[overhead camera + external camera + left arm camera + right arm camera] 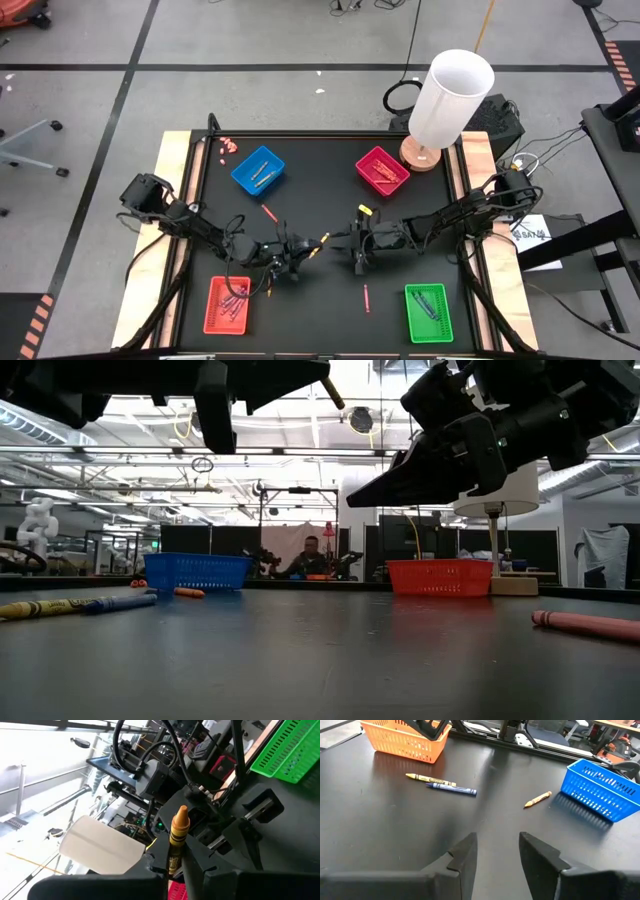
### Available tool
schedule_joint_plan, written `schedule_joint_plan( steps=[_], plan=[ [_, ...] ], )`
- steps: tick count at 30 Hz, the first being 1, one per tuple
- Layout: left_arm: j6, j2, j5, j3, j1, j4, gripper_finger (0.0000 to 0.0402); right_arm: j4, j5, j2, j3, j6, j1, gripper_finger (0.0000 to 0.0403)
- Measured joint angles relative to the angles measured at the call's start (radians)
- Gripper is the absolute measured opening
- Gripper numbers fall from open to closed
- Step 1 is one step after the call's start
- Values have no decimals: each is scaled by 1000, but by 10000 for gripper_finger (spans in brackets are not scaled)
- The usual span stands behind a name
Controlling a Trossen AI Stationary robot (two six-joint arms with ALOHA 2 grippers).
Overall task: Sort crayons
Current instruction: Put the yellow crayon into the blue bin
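Observation:
My left gripper (303,251) hangs over the table's middle, shut on a yellow-orange crayon (177,832) whose tip points toward my right arm. My right gripper (497,851) is close beside it (356,254), open and empty above the black table. Loose crayons lie flat on the table: a yellow one (427,779) and a blue one (452,789) side by side, an orange one (538,799) near the blue tray (258,170), and a pink one (366,297). My left gripper pinches the crayon's wrapped lower part (173,864) between its two fingers. The pointed tip (182,811) sticks out well beyond the fingers. The crayon is lifted clear of the table and shows in the low view (332,392) slanting downward.
A magenta tray (382,170) stands far right, a red tray (227,305) with crayons near left, and a green tray (428,312) near right. A white cylinder on a wooden base (450,100) stands at the far right corner. Tiny pink bits (228,147) lie far left.

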State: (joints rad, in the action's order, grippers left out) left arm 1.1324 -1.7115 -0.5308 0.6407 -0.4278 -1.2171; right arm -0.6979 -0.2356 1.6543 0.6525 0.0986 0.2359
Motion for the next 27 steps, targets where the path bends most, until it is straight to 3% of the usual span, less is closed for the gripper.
schedule_joint_plan(
  steps=[5, 17, 27],
  plan=[
    [-4, 0, 1, 0, 0, 0, 28, 0, 0, 0, 0, 0, 0, 130],
    [-243, 0, 6, 0, 0, 61, 28, 0, 0, 0, 0, 0, 0, 130],
    [-643, 0, 5, 0, -1, 153, 28, 29, 0, -8, 0, 0, 0, 130]
  ],
)
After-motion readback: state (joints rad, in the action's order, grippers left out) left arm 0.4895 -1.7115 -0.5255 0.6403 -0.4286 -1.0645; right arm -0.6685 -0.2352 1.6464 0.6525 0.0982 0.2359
